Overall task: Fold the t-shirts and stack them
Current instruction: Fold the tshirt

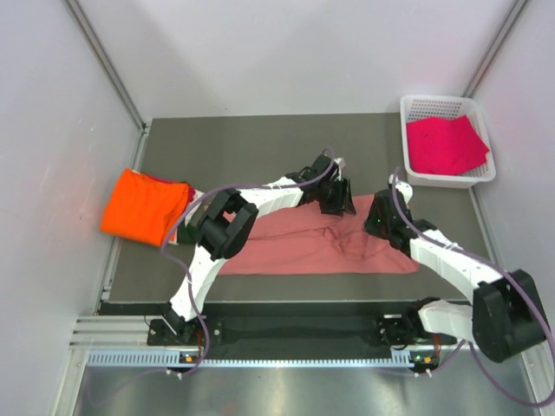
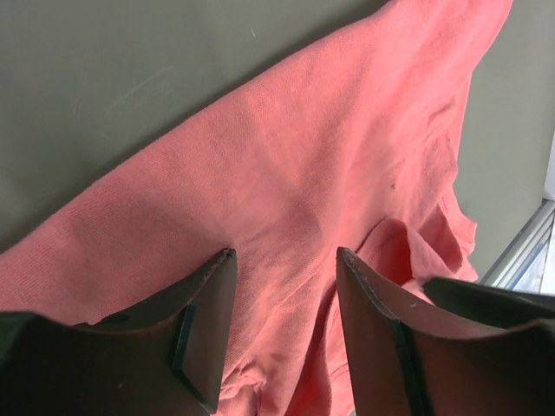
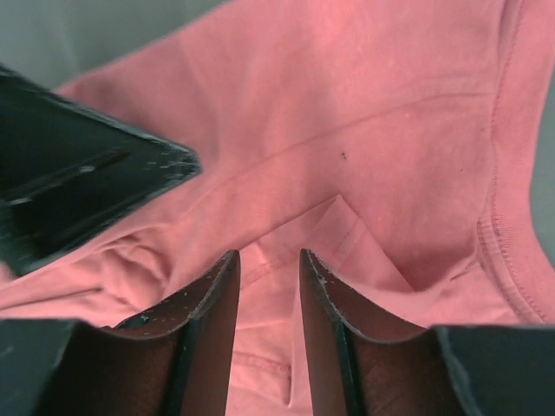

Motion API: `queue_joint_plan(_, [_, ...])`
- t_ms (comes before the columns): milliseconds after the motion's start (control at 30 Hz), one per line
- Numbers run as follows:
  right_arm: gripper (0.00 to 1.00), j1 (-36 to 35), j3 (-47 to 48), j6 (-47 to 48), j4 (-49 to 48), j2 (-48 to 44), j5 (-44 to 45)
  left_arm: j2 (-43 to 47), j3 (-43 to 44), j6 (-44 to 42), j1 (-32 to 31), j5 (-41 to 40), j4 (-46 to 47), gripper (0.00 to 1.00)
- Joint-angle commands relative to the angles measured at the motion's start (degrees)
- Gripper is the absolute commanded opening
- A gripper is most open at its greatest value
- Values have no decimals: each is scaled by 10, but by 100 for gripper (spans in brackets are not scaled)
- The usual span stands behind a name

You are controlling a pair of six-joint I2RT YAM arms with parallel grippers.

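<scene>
A salmon-pink t-shirt (image 1: 303, 247) lies spread across the middle of the dark table, wrinkled near its right end. My left gripper (image 1: 336, 203) is down on its upper edge. In the left wrist view the jaws (image 2: 286, 256) stand open over bunched pink cloth (image 2: 303, 147). My right gripper (image 1: 381, 222) is moving just above the shirt's right end. Its jaws (image 3: 269, 256) are open with a narrow gap over a fold and hem (image 3: 347, 225). A folded orange t-shirt (image 1: 143, 206) lies at the left. A magenta t-shirt (image 1: 444, 146) lies in the basket.
The white mesh basket (image 1: 414, 107) stands at the back right corner. The left gripper's finger (image 3: 87, 191) shows close by in the right wrist view. White walls enclose the table on three sides. A metal rail (image 1: 260, 331) runs along the near edge.
</scene>
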State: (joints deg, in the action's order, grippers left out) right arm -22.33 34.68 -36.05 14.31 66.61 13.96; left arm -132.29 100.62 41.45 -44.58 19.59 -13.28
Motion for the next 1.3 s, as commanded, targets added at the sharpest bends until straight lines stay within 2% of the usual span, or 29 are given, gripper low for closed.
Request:
queue_joint_plan(0, [35,3,35,17,-44,60,16,-5,20,15,-2,-10,-13,55])
queue_joint_plan(167, [36,4,51,-30,2,118,54,-17,27,13,-2,-16,-24,55])
queue_joint_plan(333, [31,3,31,-100,98,99,108,-19,31,11,-1,-27,-31,55])
queue_joint_plan(567, [31,3,-59,-184,173,-59,122,-29,41,12,-1,-29,-38,55])
queue_joint_plan(800, [32,3,-55,-196,220,-173,160,-27,43,12,-2,-33,-43,55])
queue_joint_plan(933, [34,3,-29,-170,198,-160,161,-21,42,6,-2,-37,-49,55])
queue_joint_plan(1133, [33,3,28,-152,189,-67,158,-5,36,1,-2,-29,-51,55])
queue_joint_plan(1233, [28,3,24,-154,193,-54,145,16,22,-4,-2,-32,-51,55])
queue_joint_plan(1267, [21,3,14,-154,191,-57,142,22,19,-8,-2,-33,-53,55])
